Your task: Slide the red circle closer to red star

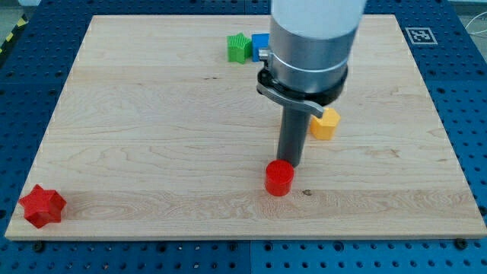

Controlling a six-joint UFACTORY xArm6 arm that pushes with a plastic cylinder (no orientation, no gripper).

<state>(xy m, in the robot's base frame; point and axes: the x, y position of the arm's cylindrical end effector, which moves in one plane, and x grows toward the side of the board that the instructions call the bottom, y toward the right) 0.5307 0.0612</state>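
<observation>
The red circle (pixel 279 178), a short red cylinder, stands on the wooden board below the view's middle. The red star (pixel 42 206) lies at the board's bottom left corner, far to the left of the circle. My tip (pixel 290 164) is just above and slightly right of the red circle, touching or nearly touching its upper right edge. The dark rod rises from there into the arm's grey body.
A yellow block (pixel 326 123) sits right of the rod, partly hidden by the arm. A green block (pixel 238 48) and a blue block (pixel 261 43) sit together near the board's top edge (pixel 152 17), the blue one partly hidden by the arm.
</observation>
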